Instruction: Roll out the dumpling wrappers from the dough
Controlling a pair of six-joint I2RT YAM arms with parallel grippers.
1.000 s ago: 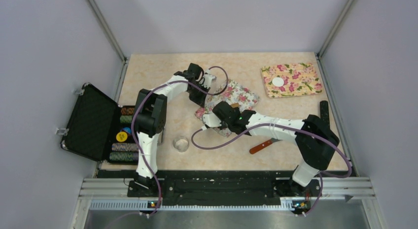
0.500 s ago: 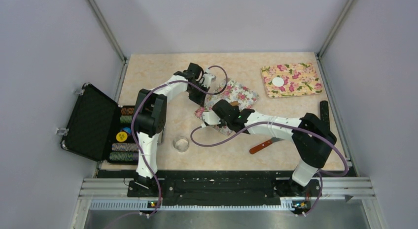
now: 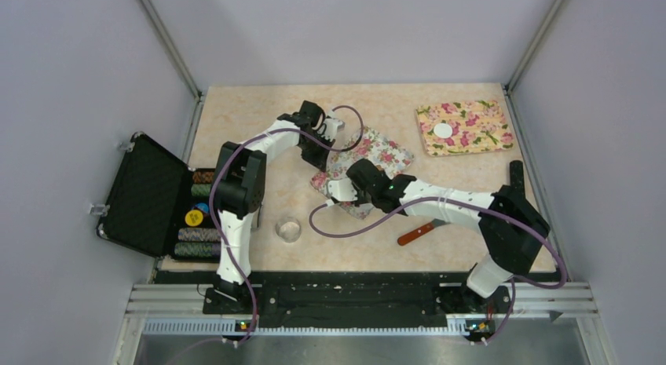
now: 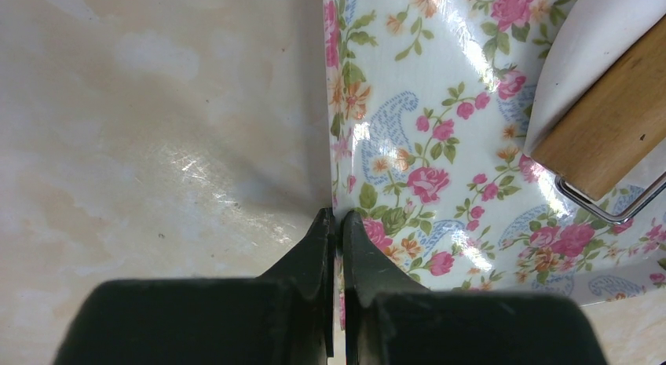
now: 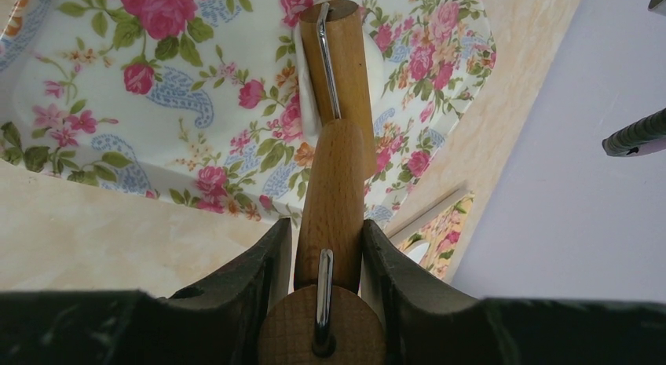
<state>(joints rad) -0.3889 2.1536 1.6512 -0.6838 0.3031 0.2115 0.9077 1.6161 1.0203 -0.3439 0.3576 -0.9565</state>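
A white floral mat (image 3: 382,152) lies mid-table. My left gripper (image 3: 320,161) is shut on the white floral mat's left edge (image 4: 339,217). My right gripper (image 5: 328,231) is shut on the wooden handle of a small roller (image 5: 333,194), near the mat's front in the top view (image 3: 367,171). The roller's barrel (image 5: 339,59) rests on the dough (image 4: 598,41), a white piece that shows on both sides of it (image 5: 305,106). One flat round dumpling wrapper (image 3: 444,131) lies on a yellow floral mat (image 3: 471,125) at the back right.
A small clear glass bowl (image 3: 289,228) stands near the front, left of centre. A red-handled knife (image 3: 416,233) lies under my right arm. An open black case (image 3: 145,196) with chip stacks sits at the left edge. A black bar (image 3: 516,179) lies at the right edge.
My right arm has shifted slightly to the right with the roller in its grip. The left gripper has stayed pinched on the mat's edge.
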